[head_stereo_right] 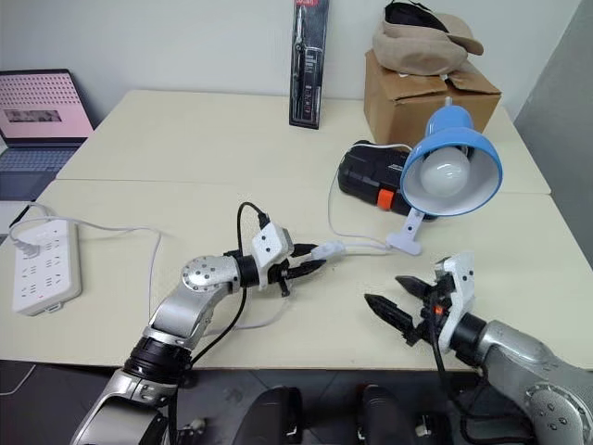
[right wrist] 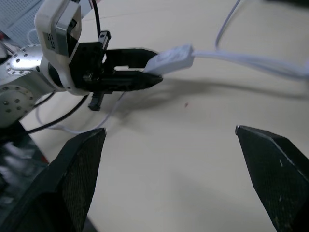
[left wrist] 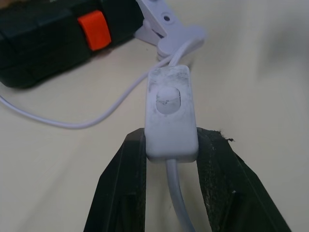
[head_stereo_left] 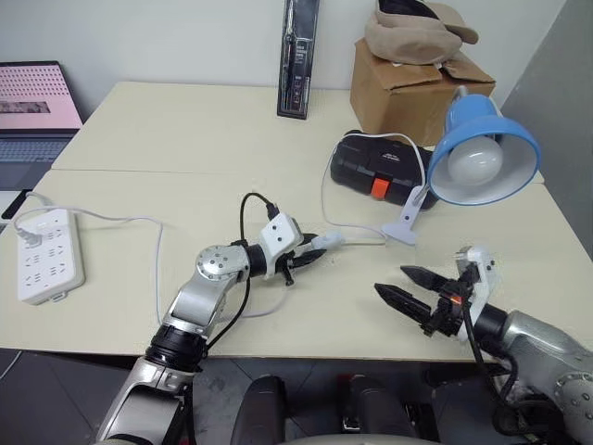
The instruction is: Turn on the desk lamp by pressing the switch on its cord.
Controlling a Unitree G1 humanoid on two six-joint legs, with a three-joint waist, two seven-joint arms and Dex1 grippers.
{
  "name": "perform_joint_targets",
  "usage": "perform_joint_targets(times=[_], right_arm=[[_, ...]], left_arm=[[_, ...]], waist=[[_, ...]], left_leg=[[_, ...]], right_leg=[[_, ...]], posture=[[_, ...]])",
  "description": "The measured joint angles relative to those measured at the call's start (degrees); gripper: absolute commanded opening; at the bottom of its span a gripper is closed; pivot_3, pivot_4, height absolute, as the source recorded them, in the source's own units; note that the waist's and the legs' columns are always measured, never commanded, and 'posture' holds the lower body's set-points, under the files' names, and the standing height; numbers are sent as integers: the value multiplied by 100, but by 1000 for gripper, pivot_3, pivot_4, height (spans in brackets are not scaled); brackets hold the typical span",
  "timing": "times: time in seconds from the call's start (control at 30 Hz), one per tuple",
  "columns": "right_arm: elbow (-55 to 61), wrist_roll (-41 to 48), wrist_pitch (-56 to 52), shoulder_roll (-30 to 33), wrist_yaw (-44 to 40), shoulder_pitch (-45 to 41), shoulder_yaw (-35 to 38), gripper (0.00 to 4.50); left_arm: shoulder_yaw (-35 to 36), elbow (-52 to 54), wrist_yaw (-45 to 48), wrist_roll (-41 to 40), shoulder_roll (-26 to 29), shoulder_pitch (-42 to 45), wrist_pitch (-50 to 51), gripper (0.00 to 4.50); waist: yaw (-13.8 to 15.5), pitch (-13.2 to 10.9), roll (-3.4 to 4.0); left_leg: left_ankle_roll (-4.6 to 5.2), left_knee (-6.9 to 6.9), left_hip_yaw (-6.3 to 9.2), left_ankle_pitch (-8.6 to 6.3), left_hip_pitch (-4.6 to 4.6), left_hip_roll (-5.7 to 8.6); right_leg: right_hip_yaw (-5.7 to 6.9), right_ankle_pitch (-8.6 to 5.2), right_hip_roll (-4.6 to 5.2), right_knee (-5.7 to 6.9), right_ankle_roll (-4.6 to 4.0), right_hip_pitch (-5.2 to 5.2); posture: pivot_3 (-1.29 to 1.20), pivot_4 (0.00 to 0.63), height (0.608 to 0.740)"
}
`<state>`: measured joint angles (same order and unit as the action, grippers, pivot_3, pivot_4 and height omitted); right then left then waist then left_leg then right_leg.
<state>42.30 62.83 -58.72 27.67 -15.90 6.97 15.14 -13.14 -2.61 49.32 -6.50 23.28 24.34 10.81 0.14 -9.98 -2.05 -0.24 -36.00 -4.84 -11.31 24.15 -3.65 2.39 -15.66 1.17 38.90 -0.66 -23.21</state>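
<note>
Switch (left wrist: 171,116) is sitting pinched by its sides between the left gripper (head_stereo_left: 310,259)'s fingers, held just above the table (head_stereo_left: 167,139) with its rocker button facing up, probably so it cannot slide when pressed. Right gripper (head_stereo_left: 414,286) is hanging wide open nearby, seemingly readying to press, while the desk lamp (head_stereo_left: 482,148) is standing unlit beyond.
</note>
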Motion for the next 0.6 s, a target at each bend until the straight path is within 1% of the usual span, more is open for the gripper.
perform_joint_targets(times=[0.07, 0.1, 0.13, 0.2, 0.27, 0.37, 0.47, 0.6], right_arm=[[-224, 359, -108, -390, 575, -194, -120, 4500], [-491, 644, -121, -780, 1094, -419, -242, 4500], [-633, 780, -106, -956, 1307, -526, -282, 4500], [-1109, 1205, -2, -1612, 2042, -892, -495, 4500], [-1464, 1503, 128, -2065, 2594, -1234, -632, 4500], [-1897, 1741, 473, -2633, 3173, -1602, -702, 4500], [-2156, 1750, 689, -2854, 3395, -1740, -750, 4500], [-2311, 1743, 848, -2885, 3499, -1752, -745, 4500]], left_arm=[[2, 84, -13, -1, 7, 3, 50, 1119], [-1, 153, -19, -1, 9, 2, 124, 1119], [0, 175, -25, -1, 10, 3, 147, 1119], [-13, 282, -36, -2, -42, 9, 216, 1119], [-12, 308, -53, -1, -45, 15, 300, 1119], [-27, 309, -141, 7, -121, 102, 515, 1119], [-28, 334, -259, 0, -253, 260, 813, 1119], [-28, 437, -357, -12, -330, 326, 1139, 1119]], waist=[[-11, 2, -4], [-31, 3, -3], [-35, 3, -4], [-56, 2, -3], [-52, 2, -2], [-44, 2, -3], [-18, 3, -3], [-32, 3, -3]], left_leg=[[0, -2, 2, 0, -1, -2], [1, -1, 1, 0, -4, -3], [1, -1, 1, 1, -5, -3], [2, -1, 3, 1, -5, -5], [3, -1, 2, 2, -2, -4], [3, -2, -1, 2, 16, -1], [3, -4, -2, 1, 26, 2], [3, -3, -4, 1, 26, 0]], right_leg=[[1, 0, -2, 3, 0, -1], [-1, 2, -3, 6, 2, -1], [-1, 3, -4, 6, 2, -1], [-2, 5, -7, 9, 4, -3], [-2, 5, -7, 8, 5, -3], [-4, 7, -6, -2, 9, -9], [-1, 6, -2, -11, 14, -11], [-3, 7, -2, -12, 15, -13]], posture=[[0, 150, 740], [0, 150, 740], [0, 150, 740], [0, 150, 740], [0, 150, 740], [0, 150, 740], [0, 150, 740], [0, 150, 740]])
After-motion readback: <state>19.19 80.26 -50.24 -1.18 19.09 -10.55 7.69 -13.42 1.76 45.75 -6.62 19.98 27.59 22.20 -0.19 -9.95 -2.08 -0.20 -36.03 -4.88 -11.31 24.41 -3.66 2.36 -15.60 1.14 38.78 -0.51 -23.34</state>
